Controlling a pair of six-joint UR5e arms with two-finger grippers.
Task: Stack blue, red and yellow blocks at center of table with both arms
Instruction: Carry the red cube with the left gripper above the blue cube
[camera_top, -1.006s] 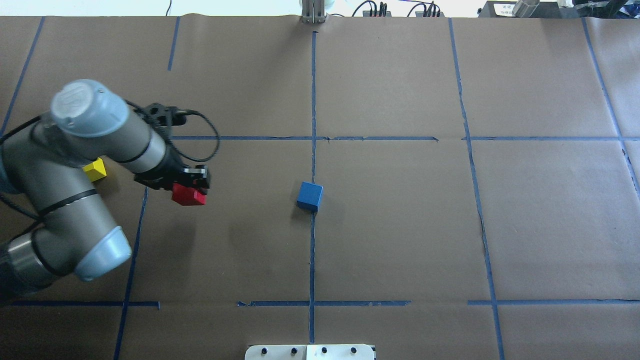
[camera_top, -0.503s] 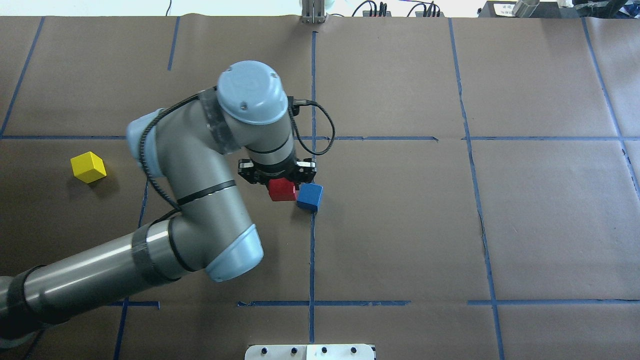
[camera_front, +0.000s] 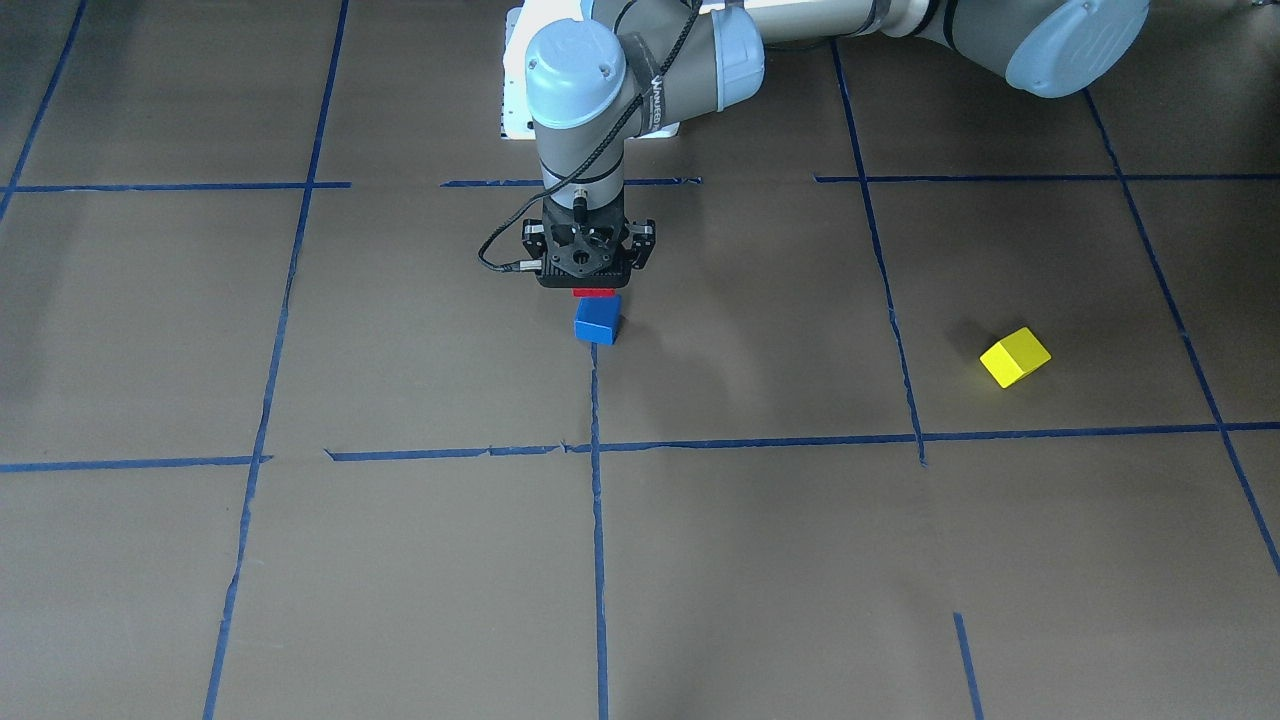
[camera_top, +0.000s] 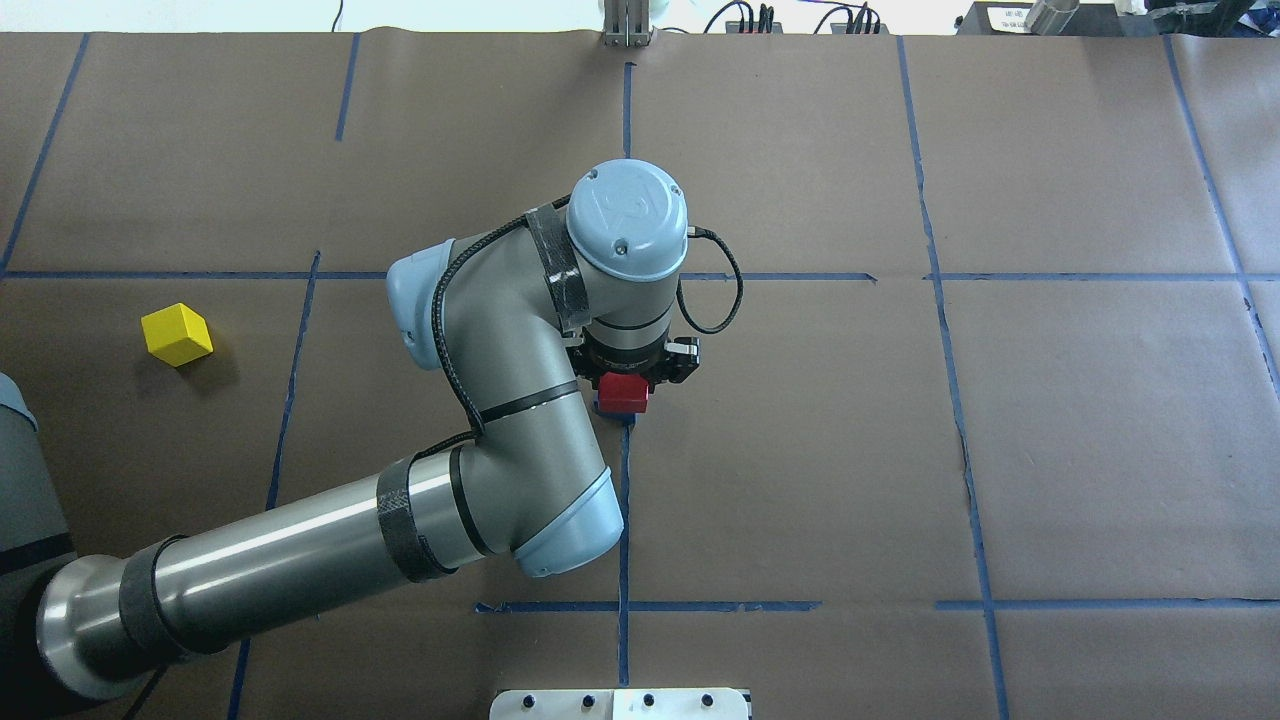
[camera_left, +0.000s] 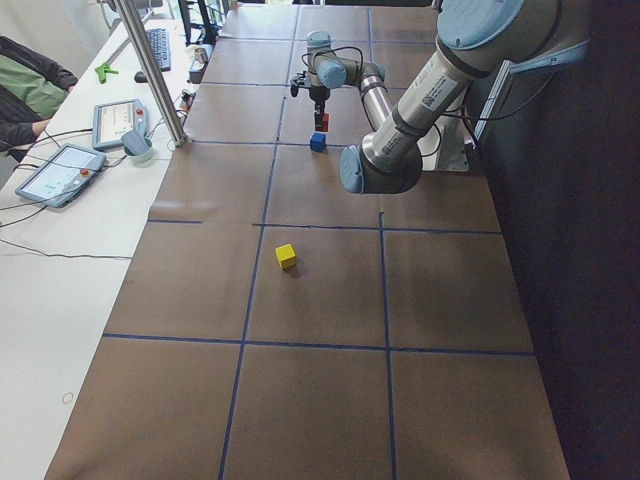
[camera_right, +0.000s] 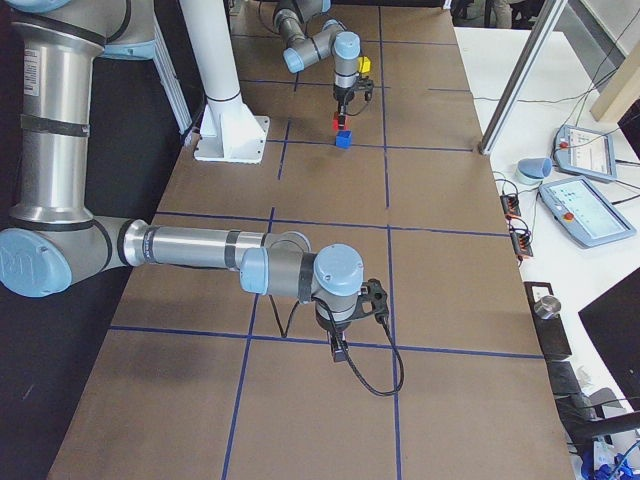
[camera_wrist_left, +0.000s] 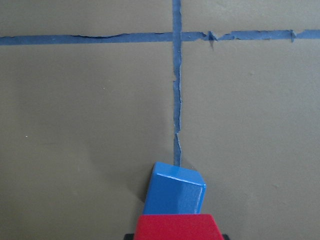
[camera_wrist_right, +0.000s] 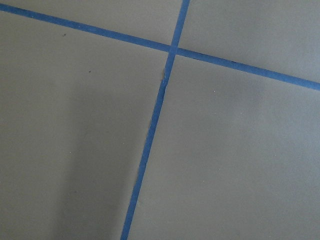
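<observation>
My left gripper (camera_top: 627, 381) is shut on the red block (camera_top: 624, 395) and holds it just above the blue block (camera_front: 597, 322) at the table's centre. I cannot tell whether the two blocks touch. In the left wrist view the red block (camera_wrist_left: 177, 227) sits at the bottom edge, with the blue block (camera_wrist_left: 175, 189) right beyond it. The yellow block (camera_top: 177, 334) lies alone at the far left. My right gripper (camera_right: 338, 347) hangs low over the table on its own side; I cannot tell if it is open or shut.
Blue tape lines (camera_top: 624, 500) divide the brown table into squares. The robot's white base plate (camera_top: 620, 703) is at the near edge. A side table with tablets (camera_left: 60, 172) and a metal post (camera_left: 150, 70) stand beyond the far edge.
My left arm has swung right from beside the yellow block to the centre, carrying the red block over the blue block.
</observation>
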